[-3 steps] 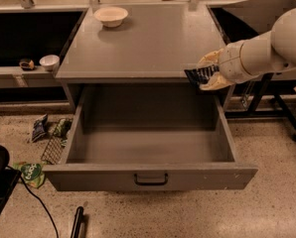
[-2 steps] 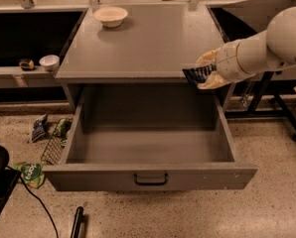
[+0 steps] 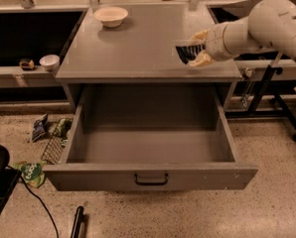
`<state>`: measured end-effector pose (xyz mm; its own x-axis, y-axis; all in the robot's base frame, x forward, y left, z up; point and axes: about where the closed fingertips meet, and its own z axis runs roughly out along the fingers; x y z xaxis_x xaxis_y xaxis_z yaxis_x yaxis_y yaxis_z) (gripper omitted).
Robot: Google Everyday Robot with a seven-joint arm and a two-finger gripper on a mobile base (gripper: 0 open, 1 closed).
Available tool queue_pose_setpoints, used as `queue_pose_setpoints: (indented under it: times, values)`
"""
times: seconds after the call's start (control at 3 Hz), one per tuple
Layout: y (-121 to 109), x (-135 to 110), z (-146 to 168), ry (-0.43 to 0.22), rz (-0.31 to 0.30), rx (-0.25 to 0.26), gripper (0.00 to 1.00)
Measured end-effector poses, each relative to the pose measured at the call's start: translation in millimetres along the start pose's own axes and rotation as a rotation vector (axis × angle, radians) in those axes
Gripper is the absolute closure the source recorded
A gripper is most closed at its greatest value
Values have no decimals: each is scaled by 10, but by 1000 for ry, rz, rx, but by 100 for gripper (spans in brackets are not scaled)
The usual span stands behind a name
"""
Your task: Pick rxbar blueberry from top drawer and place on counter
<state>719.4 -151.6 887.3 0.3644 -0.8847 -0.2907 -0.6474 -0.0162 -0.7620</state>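
My gripper (image 3: 196, 49) comes in from the right on a white arm and is shut on the rxbar blueberry (image 3: 186, 52), a small dark blue wrapped bar. It holds the bar just above the right part of the counter (image 3: 138, 48), near its front edge. The top drawer (image 3: 150, 175) stands pulled wide open below, its inside bare, with the dark bar handle at the front panel's middle.
A white bowl (image 3: 111, 16) sits at the counter's back left. A shelf at left holds a small white cup (image 3: 49, 62). Snack wrappers (image 3: 38, 128) and a wire rack lie on the speckled floor left of the drawer. A black cable runs at the lower left.
My gripper has risen with the bar and moved back and inward over the counter's right part, from beside the counter's front right corner.
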Motion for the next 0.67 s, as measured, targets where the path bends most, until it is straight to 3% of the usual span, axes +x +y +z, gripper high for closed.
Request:
queue_pose_setpoints:
  times: [0.33, 0.67]
  values:
    - [-339, 59, 254, -38, 18, 71, 100]
    - [-517, 117, 486, -87, 67, 98, 81]
